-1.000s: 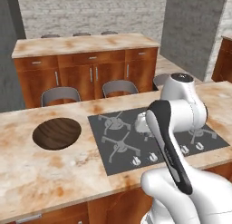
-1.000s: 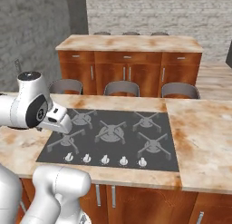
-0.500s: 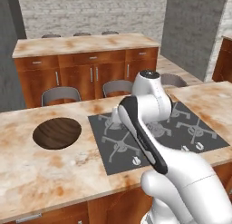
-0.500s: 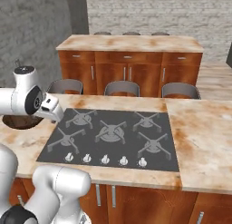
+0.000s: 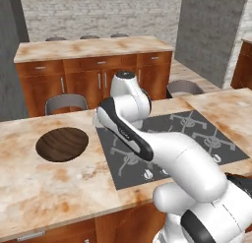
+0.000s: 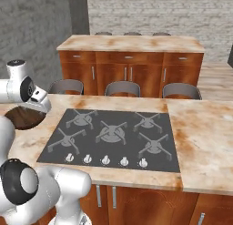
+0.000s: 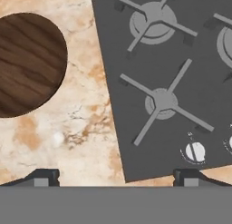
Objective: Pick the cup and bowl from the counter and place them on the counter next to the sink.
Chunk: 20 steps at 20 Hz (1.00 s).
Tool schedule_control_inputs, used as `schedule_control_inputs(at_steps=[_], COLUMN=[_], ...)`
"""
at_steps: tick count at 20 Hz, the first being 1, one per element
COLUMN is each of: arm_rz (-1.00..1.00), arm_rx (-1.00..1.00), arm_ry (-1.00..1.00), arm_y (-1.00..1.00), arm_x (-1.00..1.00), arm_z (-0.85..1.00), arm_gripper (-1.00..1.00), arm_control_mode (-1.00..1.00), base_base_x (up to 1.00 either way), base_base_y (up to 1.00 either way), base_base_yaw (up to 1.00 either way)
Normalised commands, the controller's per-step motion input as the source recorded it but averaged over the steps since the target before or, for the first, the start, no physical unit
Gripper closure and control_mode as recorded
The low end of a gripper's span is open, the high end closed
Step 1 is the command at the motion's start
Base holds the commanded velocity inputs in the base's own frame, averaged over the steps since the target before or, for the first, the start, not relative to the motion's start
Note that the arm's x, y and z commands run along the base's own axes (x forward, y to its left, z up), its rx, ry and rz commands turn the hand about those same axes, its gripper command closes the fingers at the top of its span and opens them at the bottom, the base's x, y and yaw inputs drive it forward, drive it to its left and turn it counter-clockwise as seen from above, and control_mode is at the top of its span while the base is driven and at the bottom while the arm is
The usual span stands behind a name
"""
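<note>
The bowl is a wide, shallow dark wood round, lying on the mottled beige counter left of the cooktop. It also peeks out behind my arm in the right base view. The hand view looks straight down, with the bowl at the upper left. My gripper hangs open over bare counter between the bowl and the cooktop's edge, holding nothing. The cup and the sink are out of view.
A grey five-burner cooktop with a row of knobs fills the counter to the right of the bowl. Grey stools stand behind this counter. A second wood-fronted counter runs further back.
My arm has swung left across the cooktop toward the bowl. The bowl has stayed in place and the gripper has stayed open.
</note>
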Motion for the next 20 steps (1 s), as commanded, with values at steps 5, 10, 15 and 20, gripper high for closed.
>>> schedule_control_inputs(at_steps=[5,10,15,20], arm_rz=[-0.01,0.04,0.03,0.00], arm_rx=[0.01,0.12,0.07,0.03], arm_ry=[0.00,-0.02,-0.08,-0.10], arm_y=[0.53,0.33,0.04,0.00], arm_x=[0.25,0.04,0.00,0.13], arm_z=[-0.08,-0.54,-0.64,-0.39], arm_gripper=[-1.00,-1.00,-1.00,-1.00], arm_control_mode=[-1.00,-1.00,-1.00,-1.00], base_base_x=[0.00,0.00,0.00,0.00], base_base_y=[0.00,0.00,0.00,0.00], base_base_yaw=[0.00,0.00,0.00,0.00])
